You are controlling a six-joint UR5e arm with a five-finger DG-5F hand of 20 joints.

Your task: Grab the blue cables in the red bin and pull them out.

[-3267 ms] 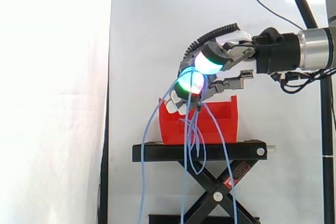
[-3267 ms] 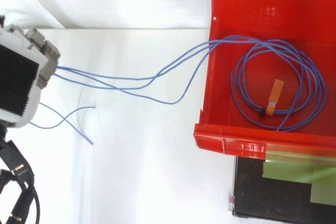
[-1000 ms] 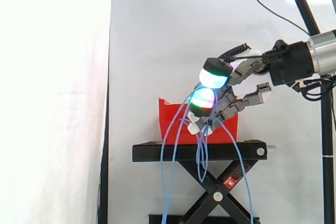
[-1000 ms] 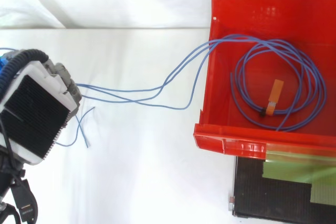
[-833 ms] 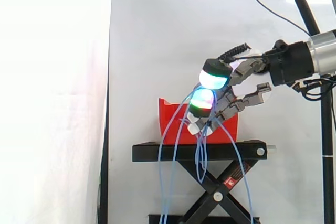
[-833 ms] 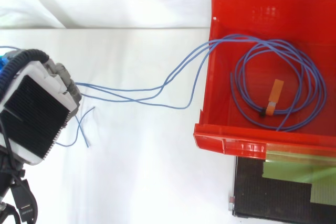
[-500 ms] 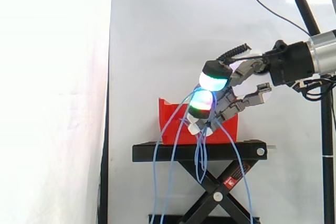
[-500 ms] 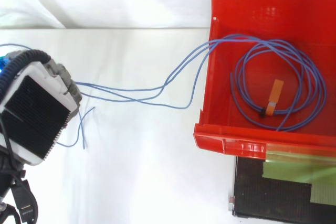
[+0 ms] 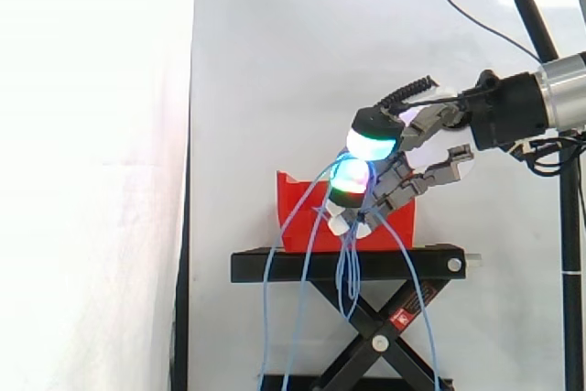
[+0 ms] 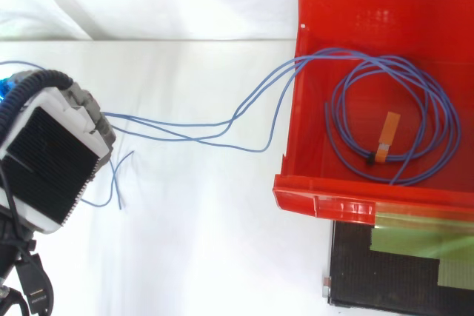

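blue cables (image 10: 194, 125) are lying in two places at once: a tied coil is resting on the floor of the bin at the right of the top view, while several slightly slack strands are climbing over the bin's left wall and running leftward to the hand. going by size, the white curtain (image 9: 275, 61) is hanging behind everything in the side view, the black stand (image 9: 275, 267) is sitting low in its centre, and the red bin (image 10: 348, 201) is resting on that stand. the hand (image 10: 52, 160) is hovering at the left edge of the top view, well apart from the bin. in the side view the hand (image 9: 417, 171) is reaching in from the right, its glowing pads (image 9: 371, 142) curling together and pinching the strands, whose loose ends are dangling past the stand. smallest, an orange tag (image 10: 386, 135) is sitting on the coil. we are judging that the next move is turning on one line: the strands' long axis is running left to right, with the coil to the right of the hand, so pulling further left, away from the bin, should be dragging the coil over the left wall. snagging on that wall is the risk we are watching.
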